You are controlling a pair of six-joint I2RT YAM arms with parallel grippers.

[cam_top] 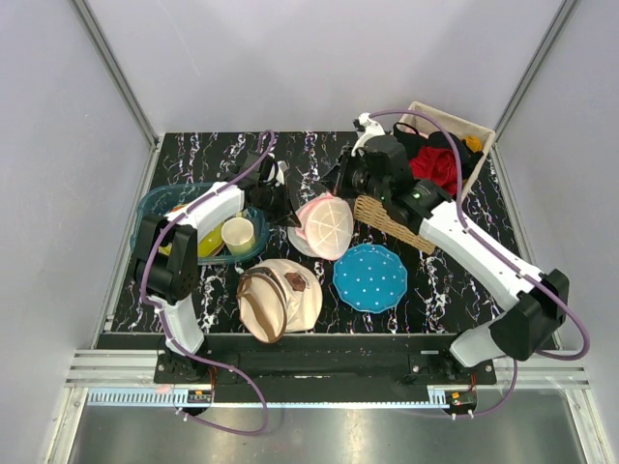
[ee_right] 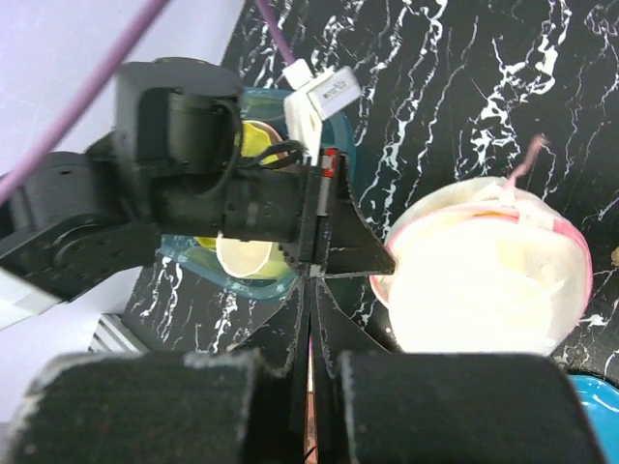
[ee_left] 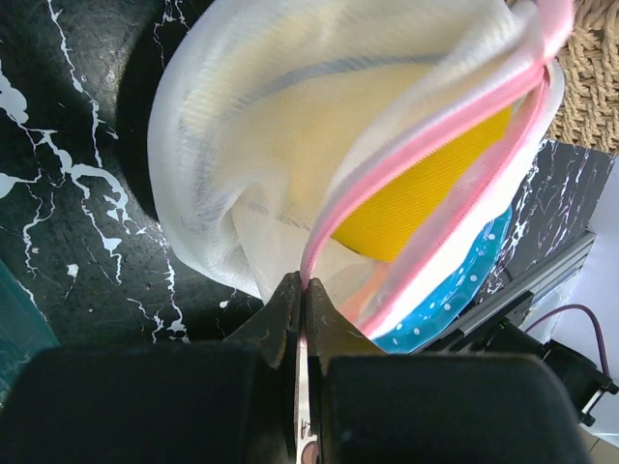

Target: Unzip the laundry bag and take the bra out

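The laundry bag [cam_top: 327, 224], a domed white mesh pouch with a pink rim, sits tilted at the table's middle. In the left wrist view its mouth gapes [ee_left: 251, 145] and a yellow bra [ee_left: 426, 193] shows inside. My left gripper [ee_left: 305, 285] is shut on the bag's pink rim; from above it is at the bag's left edge [cam_top: 293, 205]. My right gripper [ee_right: 311, 282] is shut, with nothing seen between its tips. It hovers just behind the bag [cam_top: 346, 179], its tips well above the left gripper's fingers [ee_right: 387, 261]. The bag lies in front of and below those tips [ee_right: 493, 280].
A blue dotted plate [cam_top: 370, 277] lies in front of the bag. A beige canvas bag with brown straps [cam_top: 280, 295] sits front centre. A teal tray [cam_top: 155, 203] with a cup [cam_top: 238, 235] stands left. A wicker basket [cam_top: 387, 222] and a white box of clothes [cam_top: 450, 145] stand right.
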